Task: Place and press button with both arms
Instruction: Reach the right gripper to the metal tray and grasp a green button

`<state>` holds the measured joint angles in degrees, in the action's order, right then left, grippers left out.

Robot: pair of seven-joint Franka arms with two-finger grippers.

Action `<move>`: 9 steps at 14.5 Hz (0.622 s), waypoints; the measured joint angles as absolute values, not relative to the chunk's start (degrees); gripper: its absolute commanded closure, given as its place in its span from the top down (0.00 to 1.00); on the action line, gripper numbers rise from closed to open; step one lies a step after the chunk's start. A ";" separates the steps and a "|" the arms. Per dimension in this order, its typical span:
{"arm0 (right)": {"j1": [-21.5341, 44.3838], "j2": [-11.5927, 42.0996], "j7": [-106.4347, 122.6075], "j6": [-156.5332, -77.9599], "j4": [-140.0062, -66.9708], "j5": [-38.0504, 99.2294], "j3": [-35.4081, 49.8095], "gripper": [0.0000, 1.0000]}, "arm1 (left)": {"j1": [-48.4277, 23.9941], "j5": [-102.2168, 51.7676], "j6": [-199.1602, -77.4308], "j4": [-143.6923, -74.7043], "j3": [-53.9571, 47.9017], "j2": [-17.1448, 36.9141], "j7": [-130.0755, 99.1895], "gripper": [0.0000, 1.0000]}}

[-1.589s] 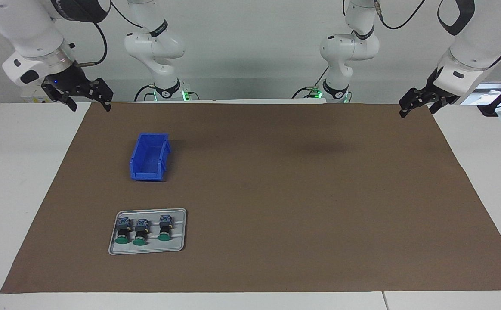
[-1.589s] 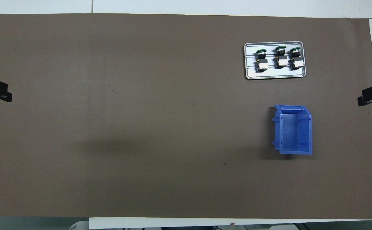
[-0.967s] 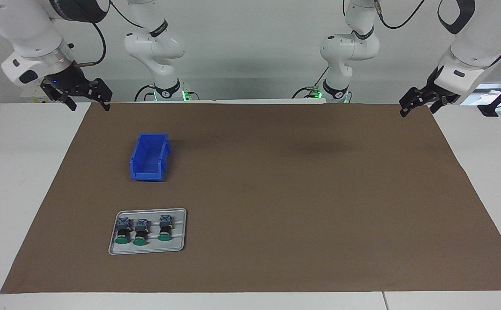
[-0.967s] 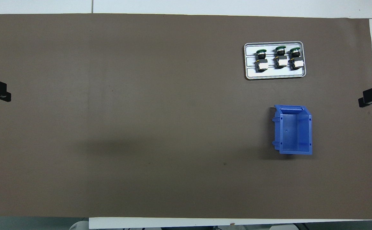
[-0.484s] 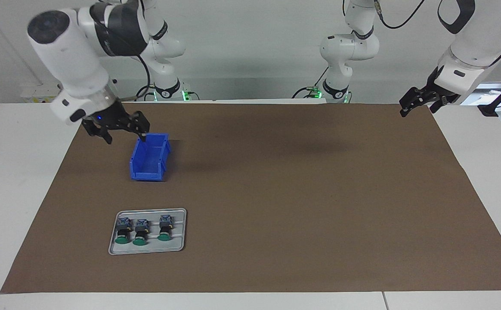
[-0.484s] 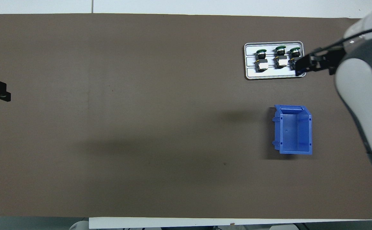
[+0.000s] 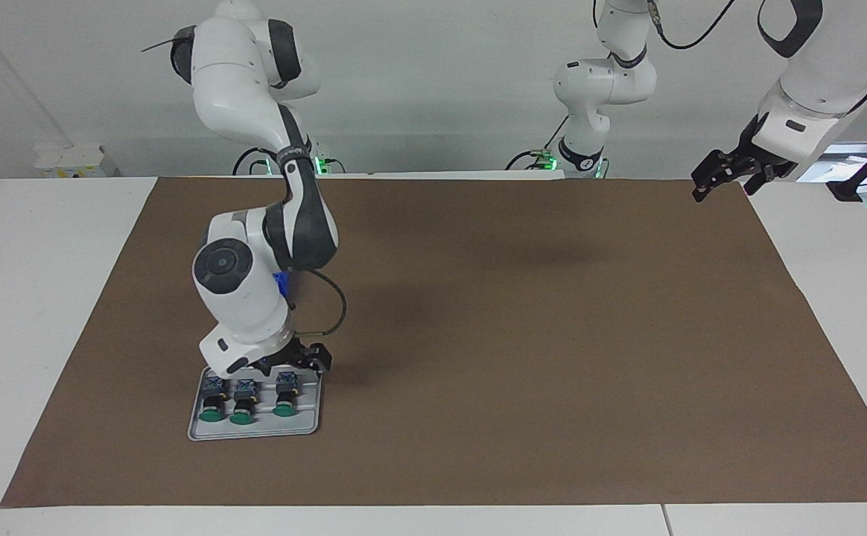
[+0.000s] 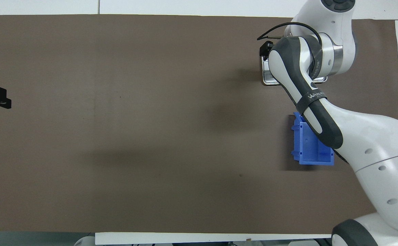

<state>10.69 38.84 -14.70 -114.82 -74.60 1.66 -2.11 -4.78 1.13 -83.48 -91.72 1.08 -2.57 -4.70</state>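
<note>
The mat (image 7: pixel 523 357) is plain brown; the table (image 7: pixel 39 298) around it is white; the tray (image 7: pixel 255 432) is pale grey; the three buttons (image 7: pixel 243 402) have green caps, black collars and grey-blue bodies; the bin (image 8: pixel 308 150) is bright blue; the arms (image 7: pixel 255 260) are white with black bands.

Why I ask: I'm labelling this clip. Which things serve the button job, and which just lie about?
Job: three buttons, grey tray, right pincer over it, left pincer waiting, blue bin (maybe the drop spot).
Lying about: brown mat.
</note>
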 measured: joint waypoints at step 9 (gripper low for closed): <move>8.68 40.47 -13.44 -120.45 -76.75 1.75 -2.06 0.85 | -4.78 1.13 -83.47 -91.72 1.09 -2.58 -4.74 1.00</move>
